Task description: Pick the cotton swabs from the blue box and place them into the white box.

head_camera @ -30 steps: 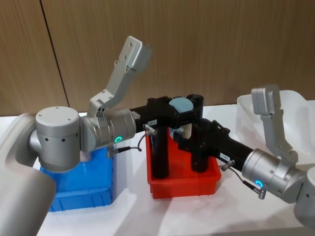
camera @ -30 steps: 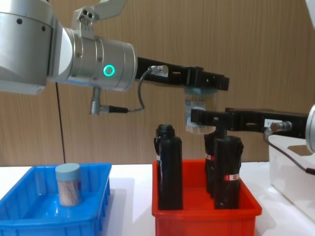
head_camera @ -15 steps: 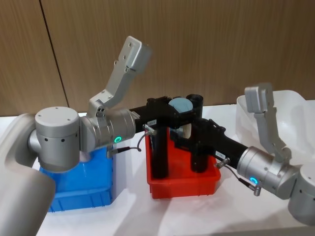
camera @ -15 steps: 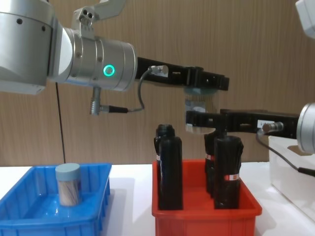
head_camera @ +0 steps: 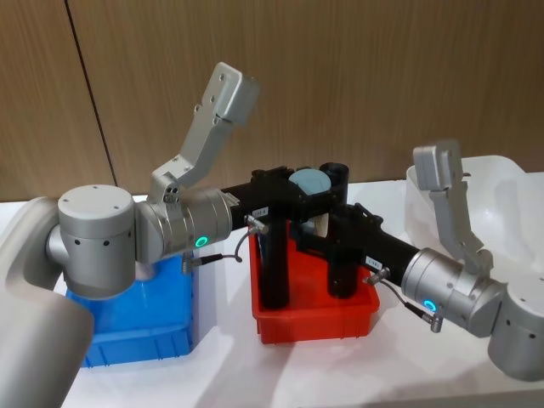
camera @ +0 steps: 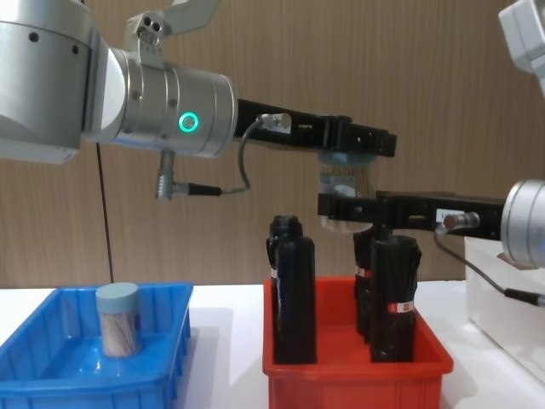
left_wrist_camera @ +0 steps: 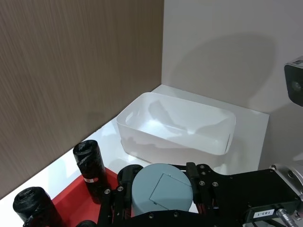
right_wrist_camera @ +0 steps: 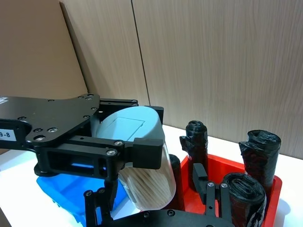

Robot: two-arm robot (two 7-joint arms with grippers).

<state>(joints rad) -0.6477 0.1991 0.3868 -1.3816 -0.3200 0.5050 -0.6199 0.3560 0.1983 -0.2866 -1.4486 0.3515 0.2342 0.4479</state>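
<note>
The blue box (camera: 25, 375) holds one upright cotton swab jar (camera: 117, 322). Above the red bin (camera: 358, 371), the left gripper (head_camera: 311, 189) clamps a second jar (camera: 341, 181) by its lid. The right gripper (camera: 341, 206) brackets its lower body, still open.

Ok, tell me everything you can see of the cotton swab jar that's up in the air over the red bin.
The jar is a small clear cylinder with a pale blue-grey round lid carrying a faint square patch; white swab sticks show through its wall. It hangs roughly upright above the red bin, higher than the black rolls standing there. The left gripper is shut on its lid end. The right gripper sits at its lower body; it is open, not gripping.
</note>
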